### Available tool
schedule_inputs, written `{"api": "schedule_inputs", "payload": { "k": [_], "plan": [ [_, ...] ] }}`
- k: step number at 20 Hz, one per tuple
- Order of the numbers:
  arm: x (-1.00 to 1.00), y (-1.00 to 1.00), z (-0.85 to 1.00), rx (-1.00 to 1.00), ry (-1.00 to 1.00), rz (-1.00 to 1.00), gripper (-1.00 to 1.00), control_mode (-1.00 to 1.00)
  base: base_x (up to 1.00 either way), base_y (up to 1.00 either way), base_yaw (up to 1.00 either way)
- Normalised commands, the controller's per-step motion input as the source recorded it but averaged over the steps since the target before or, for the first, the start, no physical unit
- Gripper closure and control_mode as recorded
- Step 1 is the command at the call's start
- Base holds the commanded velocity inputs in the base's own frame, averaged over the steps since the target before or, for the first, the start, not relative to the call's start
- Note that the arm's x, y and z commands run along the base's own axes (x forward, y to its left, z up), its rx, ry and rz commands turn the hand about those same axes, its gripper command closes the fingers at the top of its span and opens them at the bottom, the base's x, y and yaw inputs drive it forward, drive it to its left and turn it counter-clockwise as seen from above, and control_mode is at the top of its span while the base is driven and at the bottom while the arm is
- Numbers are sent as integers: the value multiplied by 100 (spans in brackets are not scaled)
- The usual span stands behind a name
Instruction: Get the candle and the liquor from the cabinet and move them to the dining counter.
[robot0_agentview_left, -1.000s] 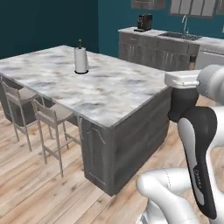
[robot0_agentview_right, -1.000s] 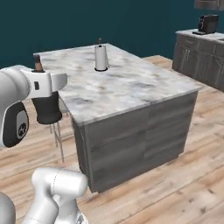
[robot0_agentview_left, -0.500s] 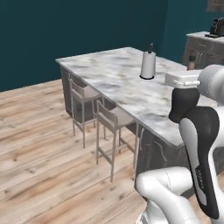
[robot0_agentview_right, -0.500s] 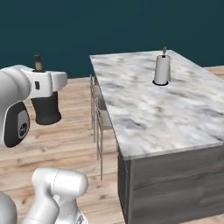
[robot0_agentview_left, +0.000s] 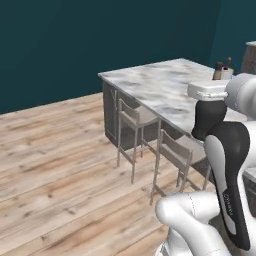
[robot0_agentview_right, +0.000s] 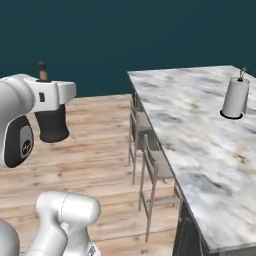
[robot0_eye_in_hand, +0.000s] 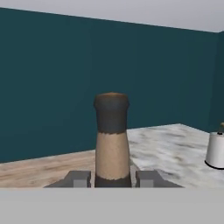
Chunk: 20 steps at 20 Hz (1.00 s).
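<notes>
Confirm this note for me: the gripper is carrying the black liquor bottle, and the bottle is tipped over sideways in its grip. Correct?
Not quite. The gripper does hold the liquor, but the bottle is upright: in the right base view its body hangs below the hand and its stopper stands above it. The hand view shows the neck straight up between the fingers.

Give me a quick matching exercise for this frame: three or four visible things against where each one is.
Things:
1. liquor
2. paper-towel roll
3. stools
4. dining counter

Places:
a. tucked along the counter's side
b. upright on the marble top
c. clamped in the gripper, above the wooden floor
d. before the teal wall

Pairs: 1-c, 2-b, 3-a, 4-d
</notes>
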Motion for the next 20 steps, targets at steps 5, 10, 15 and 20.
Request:
{"api": "schedule_inputs", "payload": {
  "k": [5, 10, 15, 20],
  "plan": [
    [0, 0, 0, 0, 0, 0, 100, 100, 95, 99, -26],
    [0, 0, 0, 0, 0, 0, 100, 100, 78, 82, -37],
    [0, 0, 0, 0, 0, 0, 100, 100, 62, 62, -48],
    [0, 0, 0, 0, 0, 0, 100, 100, 49, 46, -53]
  ]
}}
